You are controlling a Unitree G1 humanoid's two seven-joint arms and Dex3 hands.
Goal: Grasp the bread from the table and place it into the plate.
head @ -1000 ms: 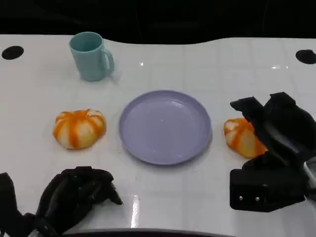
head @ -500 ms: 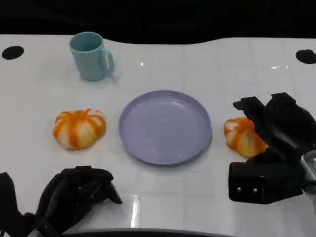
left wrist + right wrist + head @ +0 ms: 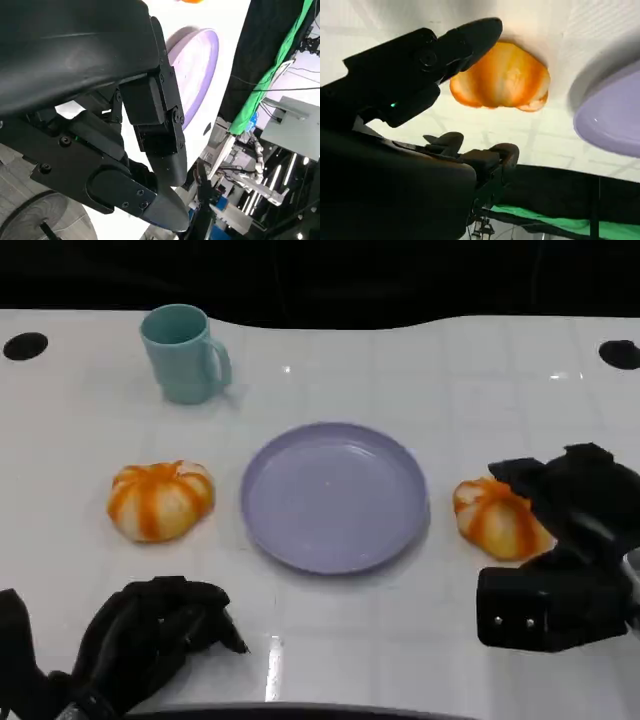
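White desk, dark backdrop.
Right hand at bread: fingers spread, flanking bun, not yet clamped.
Step judged: reach, pre-grasp. Next: close on bun, lift, carry to plate just beside.
Left hand low, fingers curled, idle.
Plate bare.
Cup contents unseen.

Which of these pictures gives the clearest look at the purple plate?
The head view: the purple plate shows whole from above, lying between the two orange breads. The left wrist view catches it edge-on behind the left hand; the right wrist view shows a slice of its rim beside the right bread.
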